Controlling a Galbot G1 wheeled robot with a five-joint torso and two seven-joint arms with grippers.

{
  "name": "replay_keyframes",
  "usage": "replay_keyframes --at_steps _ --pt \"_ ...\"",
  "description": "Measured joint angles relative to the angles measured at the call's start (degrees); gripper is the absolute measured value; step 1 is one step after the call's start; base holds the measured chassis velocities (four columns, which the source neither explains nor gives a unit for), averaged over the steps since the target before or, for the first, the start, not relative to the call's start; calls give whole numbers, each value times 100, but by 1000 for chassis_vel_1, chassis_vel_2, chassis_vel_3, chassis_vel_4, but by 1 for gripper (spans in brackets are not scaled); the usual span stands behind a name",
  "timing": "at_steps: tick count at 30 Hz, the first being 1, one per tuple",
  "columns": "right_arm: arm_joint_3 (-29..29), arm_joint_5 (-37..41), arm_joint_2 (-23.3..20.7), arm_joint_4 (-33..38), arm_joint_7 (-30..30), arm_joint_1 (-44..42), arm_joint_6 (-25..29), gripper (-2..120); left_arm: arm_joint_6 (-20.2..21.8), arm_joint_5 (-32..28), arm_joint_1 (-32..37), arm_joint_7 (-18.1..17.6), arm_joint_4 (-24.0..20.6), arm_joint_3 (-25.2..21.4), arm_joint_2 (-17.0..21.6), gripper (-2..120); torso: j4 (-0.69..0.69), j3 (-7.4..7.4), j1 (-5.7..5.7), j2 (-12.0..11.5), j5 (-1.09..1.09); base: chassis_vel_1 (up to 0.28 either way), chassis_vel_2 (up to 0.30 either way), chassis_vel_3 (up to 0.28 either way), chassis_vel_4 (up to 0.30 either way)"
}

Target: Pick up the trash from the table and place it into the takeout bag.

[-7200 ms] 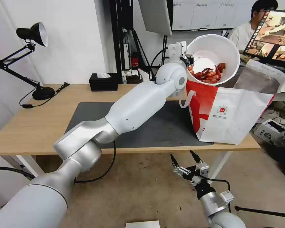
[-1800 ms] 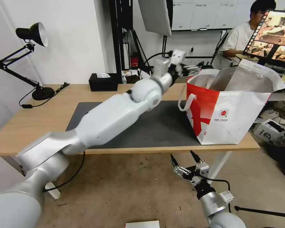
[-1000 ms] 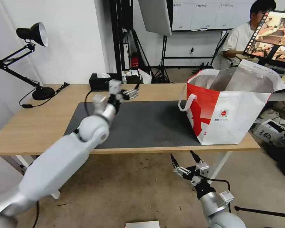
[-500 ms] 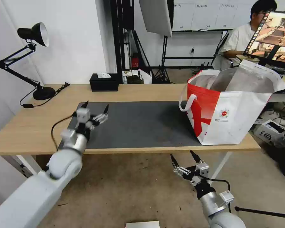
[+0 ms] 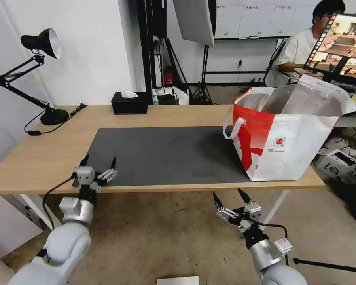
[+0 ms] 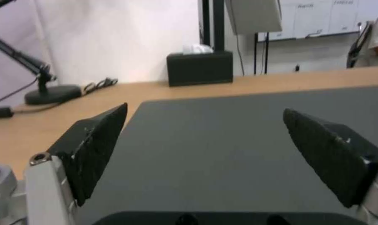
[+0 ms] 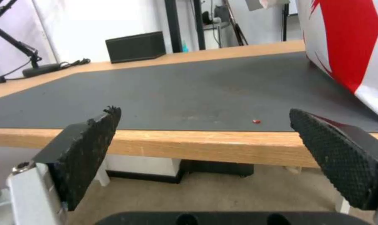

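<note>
The takeout bag [image 5: 292, 138] stands open on the right end of the table [image 5: 39, 158], its red side [image 7: 347, 40] close to the mat's right edge. The trash is out of view; the bag's inside is hidden from here. A tiny red speck [image 7: 256, 121] lies on the dark grey mat [image 5: 170, 154] near the front edge. My left gripper [image 5: 99, 158] [image 6: 204, 107] is open and empty at the mat's front left corner. My right gripper [image 5: 227, 192] [image 7: 203, 110] hangs open and empty just in front of the table's front edge.
A black tissue box [image 5: 129, 102] sits at the table's back edge and a black desk lamp [image 5: 41, 41] with its cable at the back left. Stands, a monitor and a seated person are behind the table. A white box lies on the floor at the right.
My left arm has drawn back from the bag, swept across the mat to its front left corner and come down, gripper open and empty. The bowl it held over the bag is gone from sight. My right arm is still.
</note>
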Motion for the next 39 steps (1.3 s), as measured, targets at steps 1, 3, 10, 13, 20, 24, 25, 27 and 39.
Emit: replay_keyframes --at_steps 1,3,10,13,20,24,25,27,39 --pt "0 0 0 0 0 0 0 100 0 35 120 17 -42 -72 -69 100 0 0 0 0 0 0 0 0 0" --pt "0 0 0 0 0 0 0 100 -1 67 393 89 -134 -233 -187 100 0 0 0 0 0 0 0 0 0" --pt "0 0 0 0 0 0 0 100 175 -60 846 474 -289 -527 -252 100 0 0 0 0 0 0 0 0 0" --pt "0 0 0 0 0 0 0 100 299 -193 962 665 -342 -593 -258 100 0 0 0 0 0 0 0 0 0" --pt "0 0 0 0 0 0 0 100 500 -182 1027 769 -354 -631 -245 100 0 0 0 0 0 0 0 0 0" --pt "0 0 0 0 0 0 0 100 507 -158 1064 769 -348 -631 -239 100 0 0 1 -1 0 0 0 0 0" --pt "0 0 0 0 0 0 0 100 509 -148 1092 769 -348 -634 -248 100 0 0 1 -1 0 0 0 0 0" --pt "0 0 0 0 0 0 0 100 517 -146 1122 769 -349 -644 -259 100 0 0 0 -1 0 0 0 0 0" --pt "0 0 0 0 0 0 0 100 523 -185 1246 750 -346 -671 -307 100 0 0 1 -1 0 0 0 0 0"
